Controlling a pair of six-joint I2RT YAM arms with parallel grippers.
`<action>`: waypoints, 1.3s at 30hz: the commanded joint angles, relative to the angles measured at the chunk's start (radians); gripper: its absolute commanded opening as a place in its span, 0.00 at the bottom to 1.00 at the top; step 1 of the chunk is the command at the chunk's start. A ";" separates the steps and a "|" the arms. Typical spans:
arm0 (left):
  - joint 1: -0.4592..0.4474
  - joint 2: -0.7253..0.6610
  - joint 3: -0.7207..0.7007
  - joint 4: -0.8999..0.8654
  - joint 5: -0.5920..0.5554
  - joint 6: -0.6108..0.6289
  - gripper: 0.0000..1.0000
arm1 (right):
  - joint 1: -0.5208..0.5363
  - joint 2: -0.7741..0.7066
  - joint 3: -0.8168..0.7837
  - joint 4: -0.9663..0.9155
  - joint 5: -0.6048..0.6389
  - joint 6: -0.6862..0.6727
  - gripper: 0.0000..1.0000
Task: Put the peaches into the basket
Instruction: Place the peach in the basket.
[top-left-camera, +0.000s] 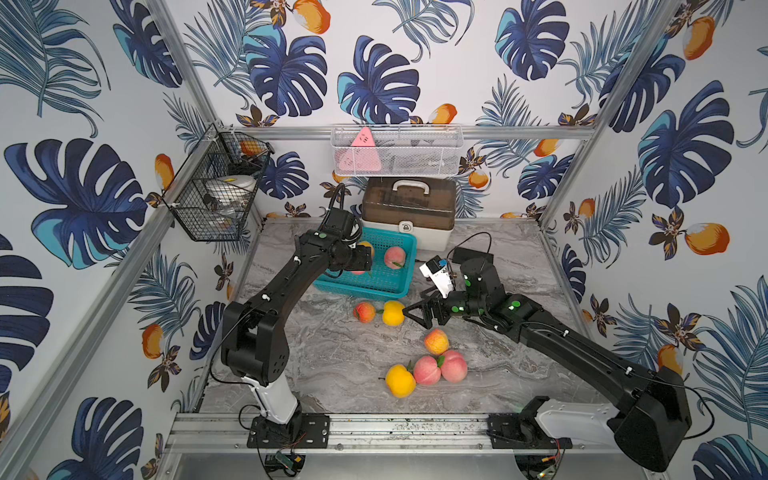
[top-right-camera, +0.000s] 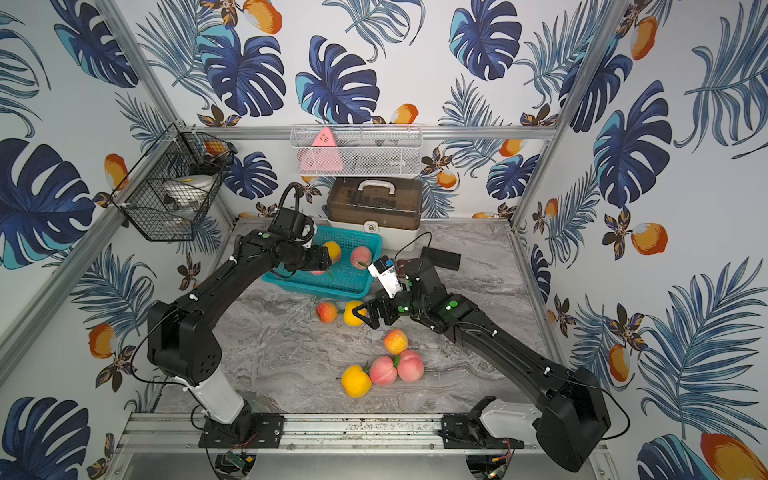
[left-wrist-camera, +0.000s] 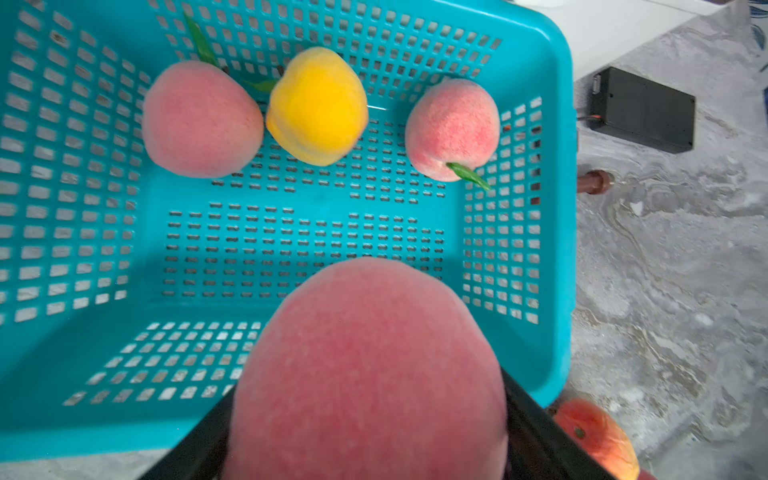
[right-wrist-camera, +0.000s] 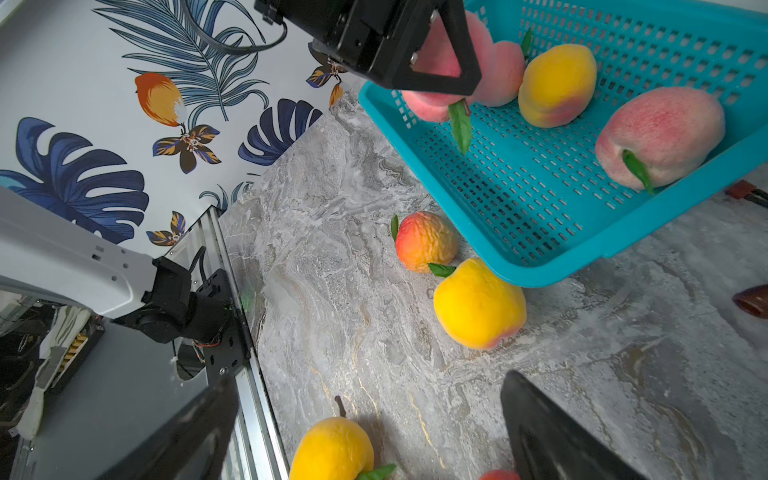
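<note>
1. While the left gripper (left-wrist-camera: 370, 399) pinches the held pink peach (right-wrist-camera: 430, 107) between its fingers above the teal basket (left-wrist-camera: 559, 232), the step in hand looks like the release. It would go best by lowering toward the bare patch of basket floor beneath and then opening gently, so the round fruit neither bounces nor rolls over the rim.
2. The held fruit hangs over the basket's near part, apart from the three along the far wall: a resting pink peach (left-wrist-camera: 201, 120), a yellow-orange peach (left-wrist-camera: 318, 106) just beside it, and a blushed peach (left-wrist-camera: 453, 129) a little apart.
3. On the marble tabletop (top-left-camera: 332, 353), just outside the basket's front wall, an orange-red peach (top-left-camera: 364, 311) and a loose yellow peach (top-left-camera: 392, 313) lie side by side.
4. The right gripper (top-left-camera: 414, 316) is spread wide and empty, its fingertips well above the table, still short of that loose yellow peach. That seems its likely next pick. Four more peaches (top-left-camera: 427, 370) cluster nearer the arm bases.
</note>
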 joint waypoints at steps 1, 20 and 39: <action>0.006 0.032 0.039 0.002 -0.060 0.028 0.75 | -0.001 0.030 0.049 -0.031 -0.008 -0.025 1.00; 0.011 0.220 0.122 0.012 -0.340 0.089 0.76 | -0.006 0.138 0.102 -0.036 -0.018 -0.046 1.00; 0.025 0.339 0.146 0.026 -0.433 0.089 0.76 | -0.030 0.140 0.084 -0.022 -0.046 -0.035 1.00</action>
